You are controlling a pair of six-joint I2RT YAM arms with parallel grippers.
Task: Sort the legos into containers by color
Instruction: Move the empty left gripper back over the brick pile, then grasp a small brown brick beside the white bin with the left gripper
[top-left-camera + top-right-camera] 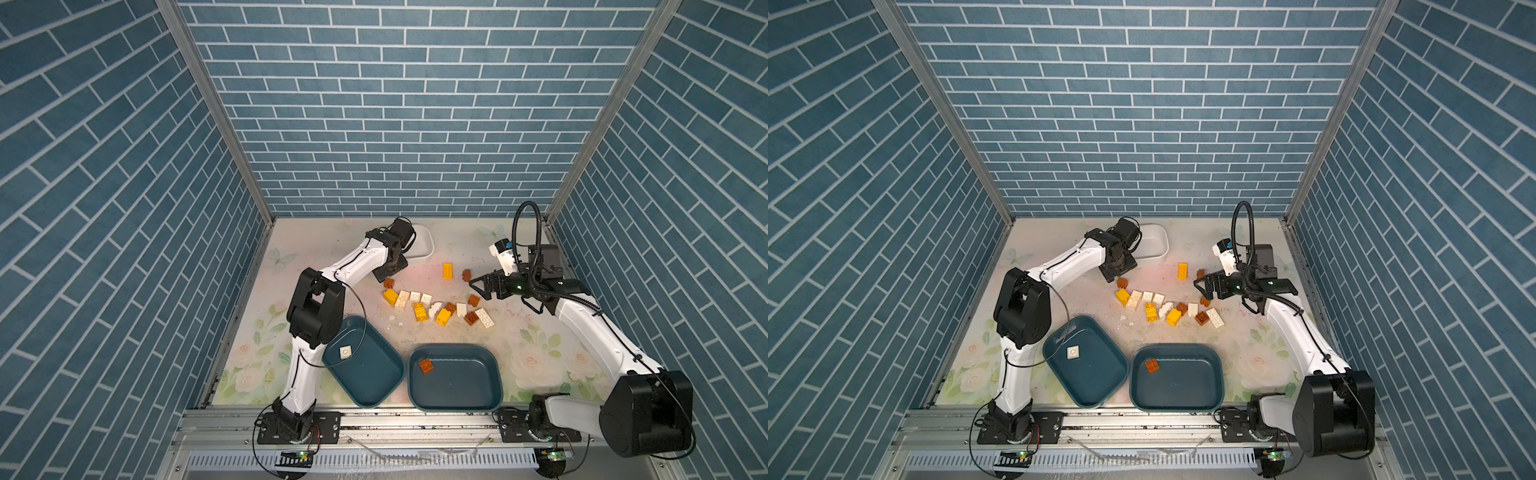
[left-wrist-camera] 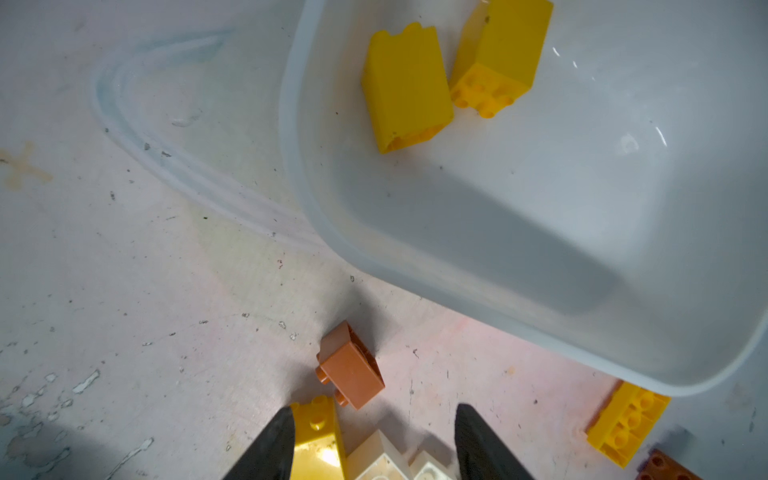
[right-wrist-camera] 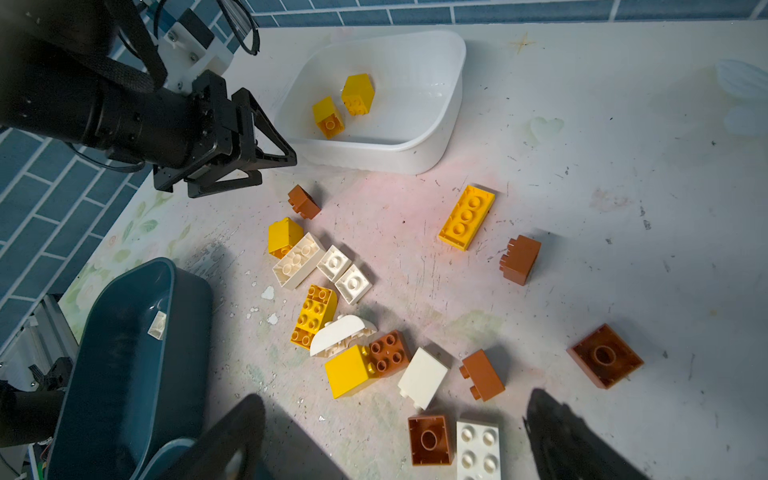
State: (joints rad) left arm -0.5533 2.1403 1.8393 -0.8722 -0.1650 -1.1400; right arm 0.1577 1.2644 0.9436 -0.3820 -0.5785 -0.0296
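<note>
At the left we see the left teal tub (image 1: 365, 376), its far corner covered by the left arm (image 1: 316, 307), with a single white brick (image 1: 345, 352) lying in it. Next, the left gripper (image 1: 386, 275) hovers low over the table (image 1: 457, 245), claw released with nothing between the fingers (image 2: 272, 449), near a small brown brick (image 2: 351, 368). A yellow brick (image 2: 318, 436) below it is cut off by the frame edge in the left wrist view. The white tub (image 1: 424, 245) is half hidden behind that wrist in both top views, and only the wrist views show the two yellow bricks (image 3: 357, 93) inside. The loose legos (image 1: 420, 311) lie scattered mid-table, between the white tub and the teal ones. The right teal tub (image 1: 461, 386) holds one brown-orange brick (image 1: 427, 366). At the right, the right gripper (image 1: 477, 289) hangs by the edge of the pile, claw released and empty; dark print on the white module (image 1: 503, 255) above it is too small for us to read
</note>
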